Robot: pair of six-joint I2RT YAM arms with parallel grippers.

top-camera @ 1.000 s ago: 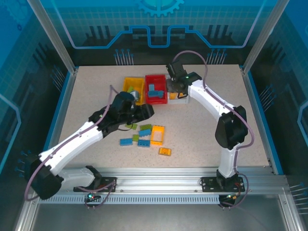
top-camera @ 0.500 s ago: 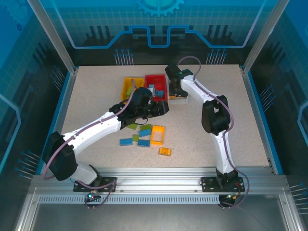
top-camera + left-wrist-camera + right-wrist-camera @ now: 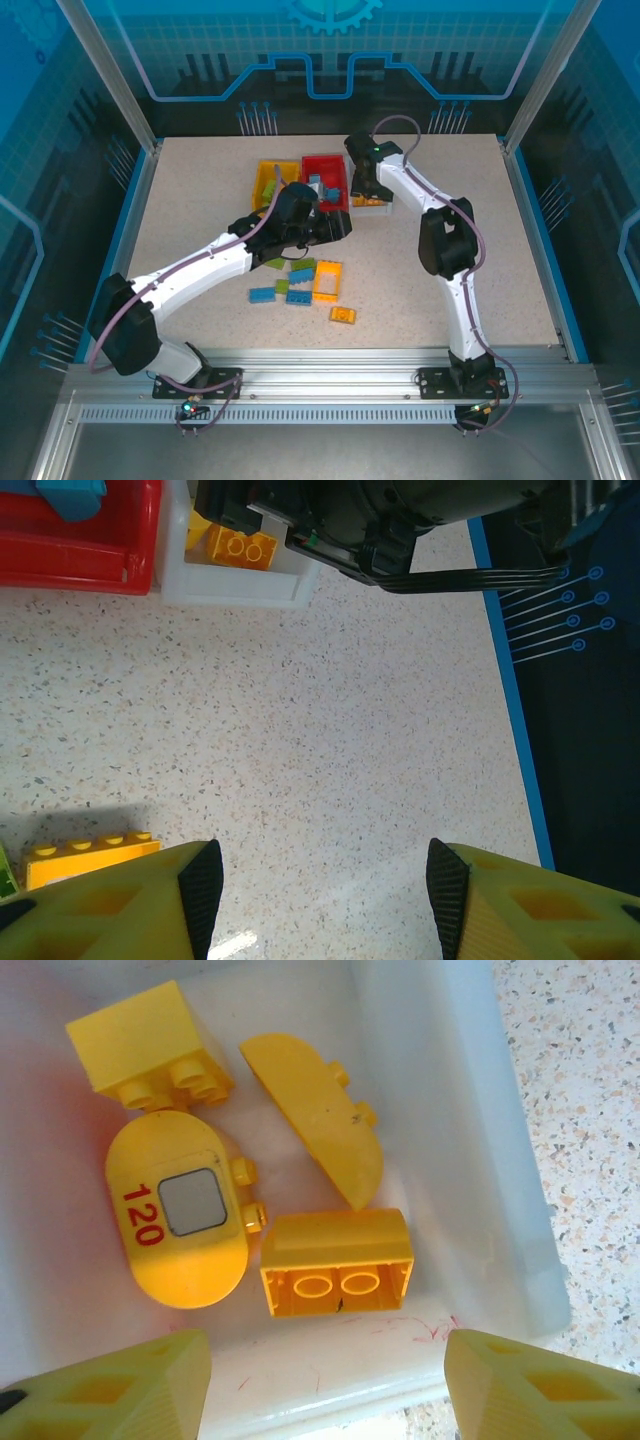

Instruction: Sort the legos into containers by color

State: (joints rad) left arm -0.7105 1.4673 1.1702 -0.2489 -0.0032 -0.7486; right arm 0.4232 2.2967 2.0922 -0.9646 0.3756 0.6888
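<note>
Spread apart and gripping nothing, left fingers (image 3: 200, 885) hanging over bare surface (image 3: 300, 730), a yellow brick (image 3: 90, 852) just beside the 9 o'clock finger. Likewise open and empty, right fingers (image 3: 110, 1385) poised over the white bin (image 3: 470, 1110), four yellow legos (image 3: 335, 1260) lying inside. At its 9 o'clock, right beside it, red bin (image 3: 322, 160) with blue pieces (image 3: 318, 190); yellow bin (image 3: 268, 172) next, again at 9 o'clock. Scattered at 6 o'clock of the bins, loose legos (image 3: 300, 280) in green, blue and yellow.

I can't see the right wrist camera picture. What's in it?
Four yellow legos lie in the white bin; the rounded piece says 120 in red. The right arm's yellow jaws stand open at the picture's bottom edge, holding nothing.
</note>
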